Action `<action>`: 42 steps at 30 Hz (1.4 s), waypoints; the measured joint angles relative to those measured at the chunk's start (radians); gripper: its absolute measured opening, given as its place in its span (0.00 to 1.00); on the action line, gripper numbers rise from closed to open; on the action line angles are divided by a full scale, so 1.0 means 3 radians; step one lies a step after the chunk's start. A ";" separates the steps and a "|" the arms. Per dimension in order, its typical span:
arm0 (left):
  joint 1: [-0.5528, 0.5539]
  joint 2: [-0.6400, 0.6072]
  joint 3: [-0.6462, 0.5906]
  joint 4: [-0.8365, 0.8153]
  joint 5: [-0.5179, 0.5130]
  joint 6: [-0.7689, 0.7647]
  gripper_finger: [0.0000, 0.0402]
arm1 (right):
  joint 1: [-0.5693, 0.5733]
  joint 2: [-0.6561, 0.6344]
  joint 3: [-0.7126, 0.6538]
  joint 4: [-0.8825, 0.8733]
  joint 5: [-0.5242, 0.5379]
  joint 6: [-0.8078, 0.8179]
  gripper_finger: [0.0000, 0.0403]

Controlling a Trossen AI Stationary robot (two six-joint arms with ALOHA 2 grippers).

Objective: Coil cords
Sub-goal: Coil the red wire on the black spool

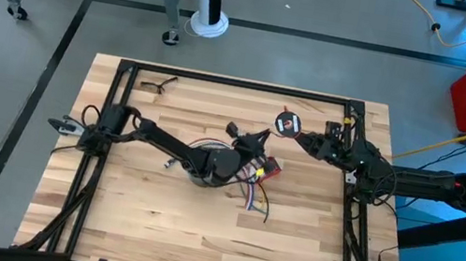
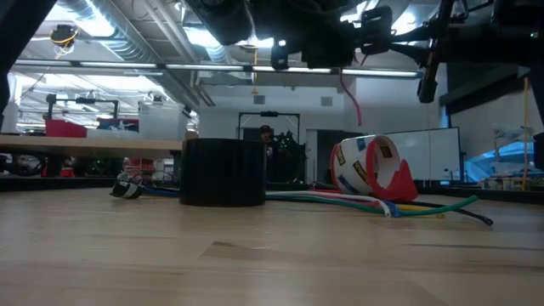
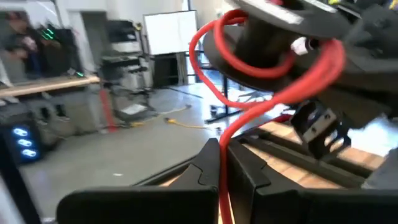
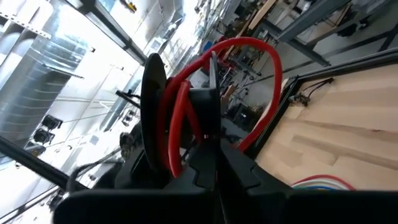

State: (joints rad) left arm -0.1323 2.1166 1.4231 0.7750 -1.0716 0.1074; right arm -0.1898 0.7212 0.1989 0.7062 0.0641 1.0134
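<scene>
A small black round spool (image 1: 288, 124) with a thin red wire (image 4: 186, 93) wound on it hangs above the table's far right part. My right gripper (image 1: 299, 135) is shut on it, coming from the right. My left gripper (image 1: 264, 139) reaches in from the left and is shut on the red wire (image 3: 273, 102) just short of the spool (image 3: 267, 31). In the low view a stretch of the red wire (image 2: 352, 100) hangs below the arms. A bundle of coloured cords (image 1: 253, 193) lies loose on the table. My left gripper pinches the red wire (image 3: 221, 149) between its two fingers, which lie level. From the fingers the wire rises in a loose curve and loops around the spool. My right gripper pinches a thin flange of the spool (image 4: 212, 115) between its two fingers, level, from the table's right side. The spool is held flat, clear of the table.
A black cylinder (image 2: 223, 170) stands mid-table under the left arm. Beside it lies a tape roll in a red holder (image 2: 374, 166), with the coloured cords (image 2: 340, 200) trailing past. Black frame rails (image 1: 114, 101) border the table. A small dark object (image 1: 157, 86) lies at the far left.
</scene>
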 joint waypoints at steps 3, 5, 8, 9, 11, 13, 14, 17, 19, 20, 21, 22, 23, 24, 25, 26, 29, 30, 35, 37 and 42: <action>-0.0091 0.0000 0.0000 -0.0015 -0.0170 0.0153 0.00 | 0.0000 0.0000 0.0000 -0.0014 0.0107 0.0000 0.01; -0.0140 0.0000 0.0000 -0.0018 -0.0173 0.0255 0.00 | 0.0000 0.0000 0.0001 -0.0014 0.0153 0.0000 0.01; -0.0194 -0.0001 0.0000 -0.0017 -0.0194 0.0361 0.00 | 0.0000 0.0000 0.0000 -0.0015 0.0245 -0.0002 0.01; -0.0211 -0.0001 0.0000 -0.0019 -0.0215 0.0367 0.00 | 0.0000 0.0001 0.0000 -0.0016 0.0264 -0.0003 0.01; -0.0239 -0.0003 0.0000 -0.0023 -0.0263 0.0366 0.00 | 0.0000 0.0001 0.0001 -0.0020 0.0285 -0.0003 0.01; -0.0270 -0.0003 0.0000 -0.0024 -0.0301 0.0366 0.00 | 0.0000 0.0001 0.0000 -0.0024 0.0306 -0.0004 0.01; -0.0285 -0.0004 0.0000 -0.0024 -0.0322 0.0366 0.00 | 0.0000 0.0002 0.0000 -0.0025 0.0307 -0.0004 0.01; -0.0327 -0.0005 0.0000 -0.0025 -0.0359 0.0392 0.00 | 0.0000 0.0003 0.0001 -0.0024 0.0303 -0.0001 0.01; -0.0358 -0.0005 0.0000 -0.0028 -0.0381 0.0504 0.00 | 0.0000 0.0003 0.0000 -0.0024 0.0269 0.0004 0.01; -0.0374 -0.0005 0.0000 -0.0031 -0.0394 0.0558 0.00 | 0.0000 0.0003 0.0000 -0.0023 0.0241 0.0017 0.01; -0.0388 -0.0005 0.0000 -0.0031 -0.0399 0.0601 0.01 | 0.0000 0.0003 0.0000 -0.0022 0.0210 0.0030 0.01; -0.0398 -0.0005 0.0000 -0.0031 -0.0400 0.0625 0.01 | 0.0000 0.0003 0.0000 -0.0021 0.0175 0.0035 0.01; -0.0409 -0.0005 0.0000 -0.0031 -0.0400 0.0625 0.02 | 0.0000 0.0003 0.0000 -0.0019 0.0147 0.0038 0.01; -0.0412 -0.0005 0.0000 -0.0031 -0.0399 0.0610 0.03 | 0.0001 0.0003 0.0000 -0.0016 0.0115 0.0039 0.01; -0.0412 -0.0005 0.0000 -0.0031 -0.0400 0.0577 0.05 | 0.0000 0.0003 0.0000 -0.0010 0.0083 0.0042 0.01; -0.0408 -0.0005 0.0000 -0.0032 -0.0399 0.0537 0.06 | 0.0000 0.0003 0.0000 -0.0002 0.0069 0.0050 0.01; -0.0386 -0.0005 0.0000 -0.0035 -0.0399 0.0366 0.11 | -0.0003 0.0001 0.0000 0.0007 0.0069 0.0117 0.01; -0.0380 -0.0005 0.0000 -0.0038 -0.0400 0.0326 0.13 | -0.0003 0.0001 0.0001 0.0005 0.0069 0.0120 0.01; -0.0367 -0.0005 0.0000 -0.0036 -0.0426 0.0391 0.23 | -0.0003 0.0001 0.0001 0.0016 0.0014 0.0123 0.01; -0.0366 -0.0005 0.0000 -0.0032 -0.0521 0.0541 0.26 | -0.0003 0.0001 0.0001 0.0016 -0.0103 0.0123 0.01; -0.0247 -0.0008 -0.0066 -0.0020 -0.0527 0.0116 0.28 | -0.0001 0.0001 0.0000 0.0091 -0.0513 0.0106 0.01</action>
State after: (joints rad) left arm -0.2063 2.1143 1.4032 0.7689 -1.2298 0.1423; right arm -0.1902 0.7216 0.1989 0.7336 -0.0896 1.0451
